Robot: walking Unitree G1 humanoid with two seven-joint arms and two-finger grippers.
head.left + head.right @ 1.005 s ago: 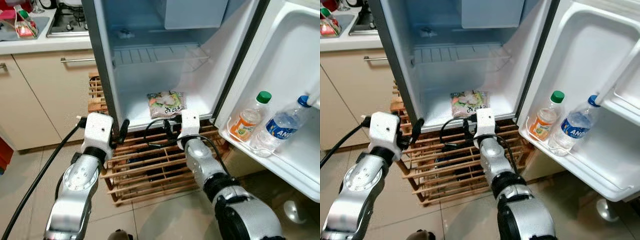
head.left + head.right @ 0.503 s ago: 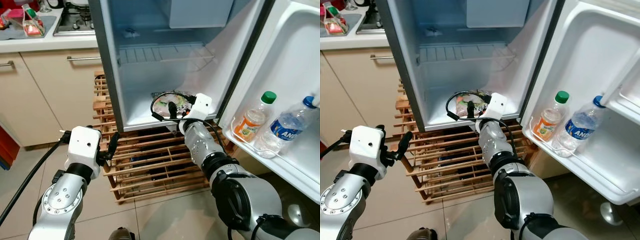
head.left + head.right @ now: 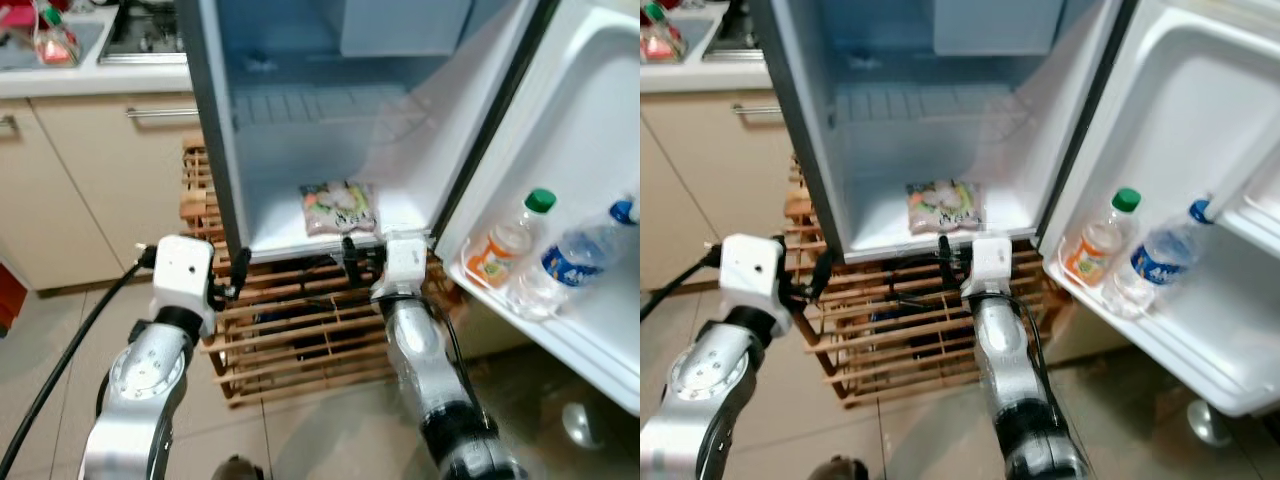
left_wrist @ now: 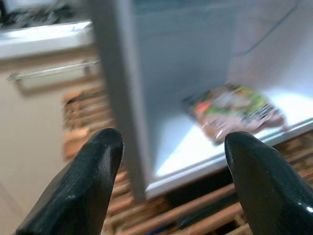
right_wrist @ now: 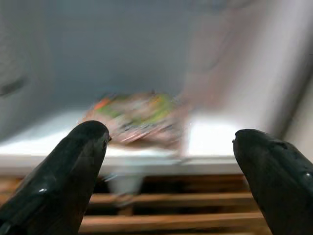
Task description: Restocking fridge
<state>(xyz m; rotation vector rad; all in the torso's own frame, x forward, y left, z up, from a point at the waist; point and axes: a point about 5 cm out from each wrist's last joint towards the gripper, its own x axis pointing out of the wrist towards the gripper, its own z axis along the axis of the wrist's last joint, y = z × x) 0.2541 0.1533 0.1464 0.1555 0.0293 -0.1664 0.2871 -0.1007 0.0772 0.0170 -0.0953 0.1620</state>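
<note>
Food packet (image 3: 338,207): lies flat on the fridge floor (image 3: 285,236), long axis front to back.
Right end effector (image 3: 362,256): empty, fingers spread, just outside the fridge's front lip.
Left end effector (image 3: 236,274): empty, fingers apart, near the fridge's left wall.
Door shelf (image 3: 520,312): 2 bottles, orange drink (image 3: 505,237) beside water (image 3: 577,252).
Below: wooden rack (image 3: 290,330).

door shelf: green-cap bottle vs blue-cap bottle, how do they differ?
The green-cap bottle holds orange drink; the blue-cap bottle looks clear with a blue label. The green-cap bottle sits nearer the fridge's inside, and the blue-cap bottle looks longer and leans more. Both stand side by side behind the door shelf's rail.
</note>
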